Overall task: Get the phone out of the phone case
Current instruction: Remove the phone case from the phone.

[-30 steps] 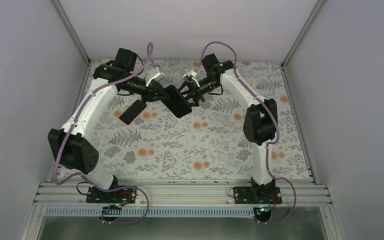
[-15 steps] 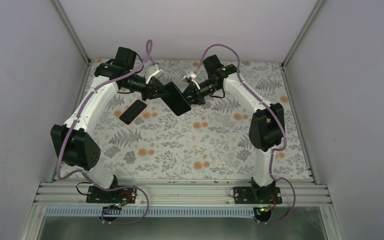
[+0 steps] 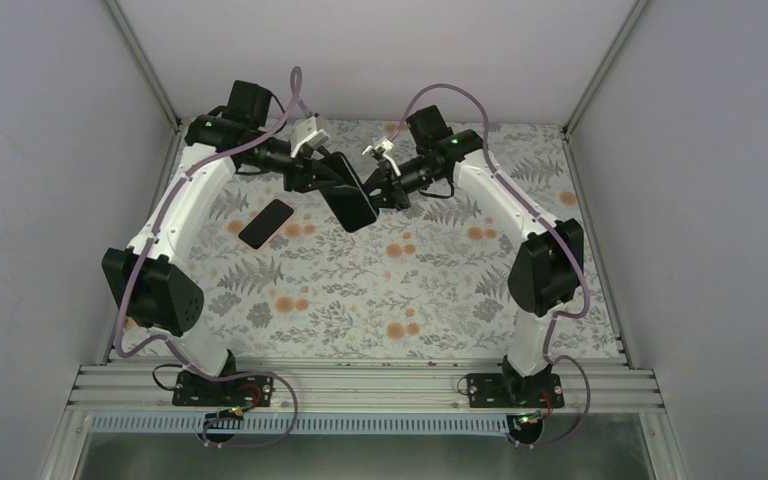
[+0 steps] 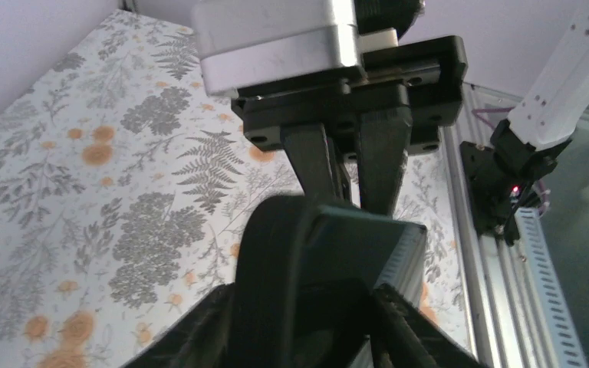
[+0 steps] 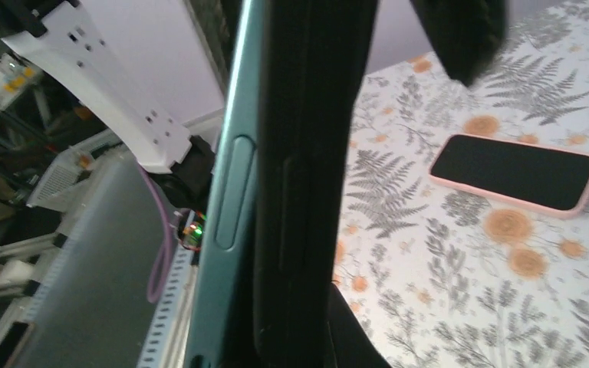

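The case point(image 3: 350, 195) hangs in the air over the far middle of the desk point(image 3: 410, 300), held between both arms and touching nothing on the surface. From above, its long axis runs on a slant from the far left down to the near right. It is tipped up on edge, with one broad dark face turned toward the near left. In the right wrist view it stands almost upright, and a teal edge with a long side button, the phone point(image 5: 230, 192), lies tight against the black layer of the case. How far the two have parted cannot be told. The left claw point(image 3: 328, 180) is opening around the far-left end of the case. In its own camera its fingers point(image 4: 199, 330) sit at the bottom of the view on either side of the rounded black corner. The right claw point(image 3: 382, 192) grasps the opposite side, its two fingers point(image 4: 380, 153) set close together with only a narrow gap and pinching that edge. A second phone in a pink cover point(image 3: 266, 222) lies flat, screen up, toward the far-left corner of the desk. Its long axis runs from near left to far right, and it sits well apart from both claws.
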### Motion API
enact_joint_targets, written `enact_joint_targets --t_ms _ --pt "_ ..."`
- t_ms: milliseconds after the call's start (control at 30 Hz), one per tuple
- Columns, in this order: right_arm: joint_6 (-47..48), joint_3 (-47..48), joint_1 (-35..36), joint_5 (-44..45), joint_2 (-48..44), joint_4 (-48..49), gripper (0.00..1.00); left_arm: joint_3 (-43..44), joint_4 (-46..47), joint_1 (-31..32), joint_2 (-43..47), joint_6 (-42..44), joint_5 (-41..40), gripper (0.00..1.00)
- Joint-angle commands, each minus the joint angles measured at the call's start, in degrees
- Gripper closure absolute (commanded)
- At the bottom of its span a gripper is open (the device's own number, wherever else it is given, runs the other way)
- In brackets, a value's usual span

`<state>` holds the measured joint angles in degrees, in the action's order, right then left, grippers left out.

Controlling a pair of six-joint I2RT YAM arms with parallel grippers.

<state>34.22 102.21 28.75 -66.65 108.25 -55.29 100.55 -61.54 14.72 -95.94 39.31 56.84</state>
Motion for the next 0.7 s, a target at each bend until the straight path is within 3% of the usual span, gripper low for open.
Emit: enact_joint_targets --t_ms 0,67,100,133,267,433,533,667 --pt "-3.76 1.25 7.89 -29.40 -7.09 5.66 0.97 -0.75 10.03 1.89 -2.98 2.31 -6.75 0.45" --pt "-4.92 0.78 6.84 -30.07 -7.49 7.10 0.97 -1.26 9.79 1.81 -2.28 2.40 -6.57 0.23" --pt "-5.59 0.40 6.38 -30.24 -7.67 7.85 0.97 -1.81 10.27 1.78 -1.82 2.18 -6.45 0.03" --pt "-6.07 -0.01 5.88 -30.30 -7.85 8.50 0.97 -2.10 10.45 1.79 -1.37 1.91 -6.54 0.00" --pt "-7.82 -1.31 3.21 -29.42 -8.30 10.19 0.97 -2.50 10.15 1.02 1.09 1.91 -6.47 0.00" --pt "-16.58 -4.29 -1.22 -24.09 -8.17 17.52 0.97 -3.98 10.55 0.22 6.10 1.91 -10.54 0.00" --pt "-24.64 -5.26 -3.24 -14.28 -8.57 24.67 0.97 -5.90 14.63 0.42 10.24 0.61 -16.95 0.00" --pt "-34.05 -5.35 -4.84 6.51 -9.63 32.12 0.97 -9.86 23.54 3.18 16.01 -0.22 -33.30 0.00"
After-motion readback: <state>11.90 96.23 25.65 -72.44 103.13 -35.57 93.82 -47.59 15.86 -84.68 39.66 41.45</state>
